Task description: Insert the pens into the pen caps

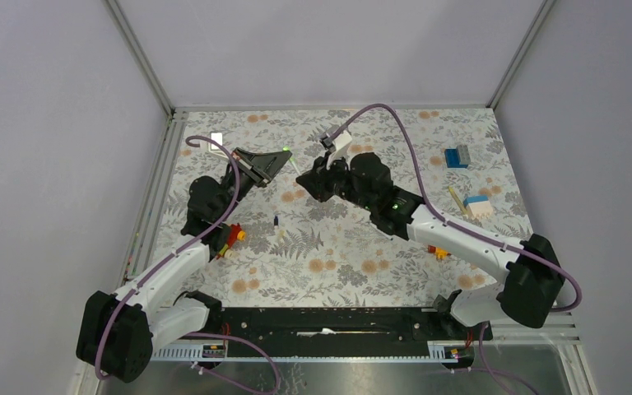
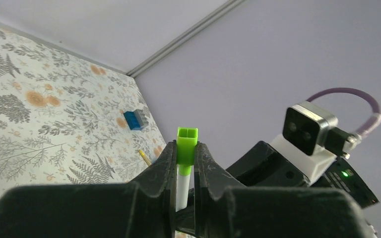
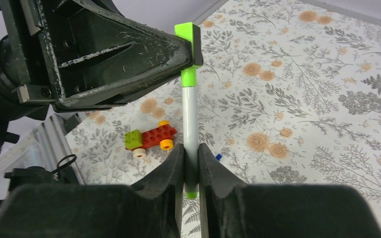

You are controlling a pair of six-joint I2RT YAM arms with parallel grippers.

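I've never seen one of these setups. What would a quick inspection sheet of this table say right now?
Surface: floral cloth, flat.
Job's things: green cap meeting white pen in mid-air; tan pen lying at right.
Clutter: blue toy brick, red-yellow-green toy brick.
Fingers: left fingers shut on green cap; right fingers shut on white pen.
Cables: purple cable arching in mid-air.
Surroundings: plain pale walls.

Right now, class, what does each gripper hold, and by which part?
Left gripper pinches the green cap by its sides; right gripper clamps the white pen near its tail.
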